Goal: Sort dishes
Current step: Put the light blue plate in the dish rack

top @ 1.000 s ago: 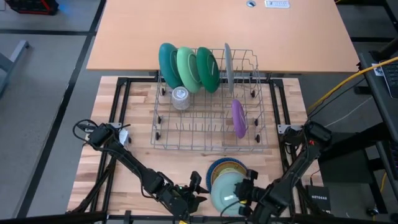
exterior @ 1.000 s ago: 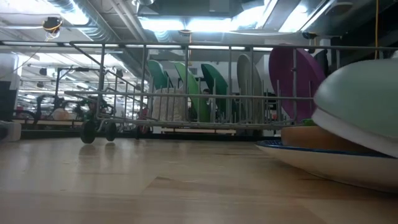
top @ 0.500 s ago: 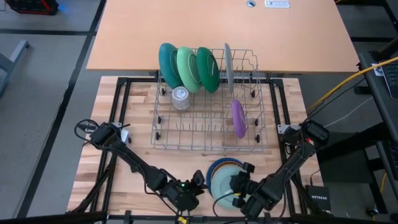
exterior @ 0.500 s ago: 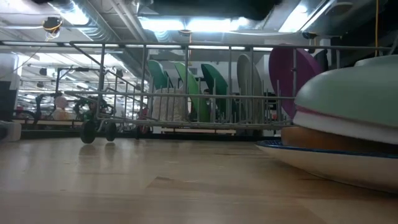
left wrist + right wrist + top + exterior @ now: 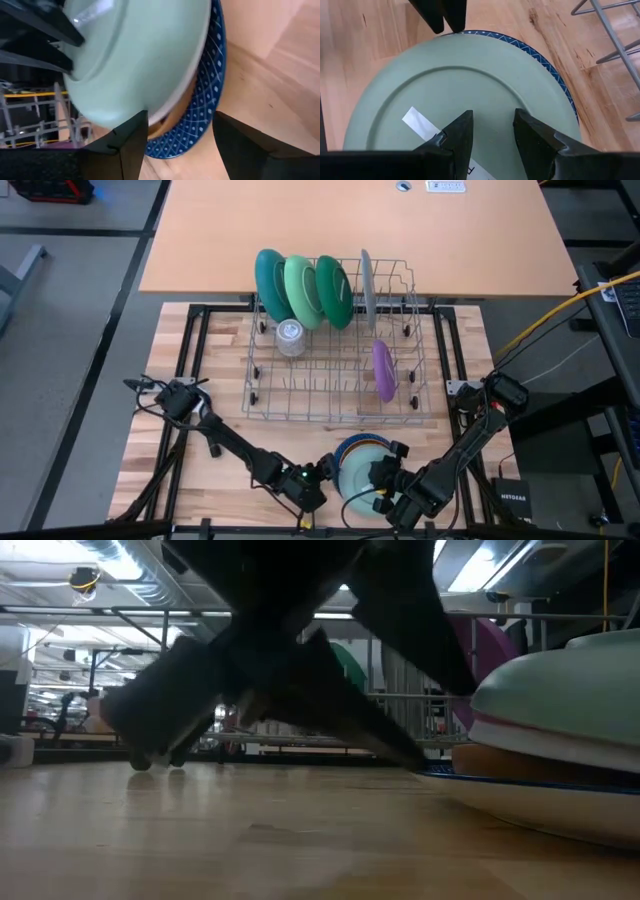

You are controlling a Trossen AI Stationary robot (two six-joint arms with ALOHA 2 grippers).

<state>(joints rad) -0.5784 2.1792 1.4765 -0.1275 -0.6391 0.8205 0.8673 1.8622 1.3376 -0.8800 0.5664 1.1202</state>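
1. Pale green is what your right gripper [image 5: 492,131] hovers over: the upturned bowl [image 5: 362,488] topping the stack at the near tabletop [image 5: 170,450] edge; whether its part-open fingers grip it, you cannot tell.
2. Your left gripper [image 5: 180,135] stands part-open at the stack's edge, near the blue patterned plate [image 5: 200,112] beneath.
3. Farther out, the wire rack [image 5: 330,395] holds three green and teal plates [image 5: 305,288], a grey plate [image 5: 367,285] and a purple one [image 5: 383,370].
4. You likely have the whole stack left to rack.

A wire dish rack [image 5: 335,375] stands mid-table — a clear cup [image 5: 290,337] inside its left half.
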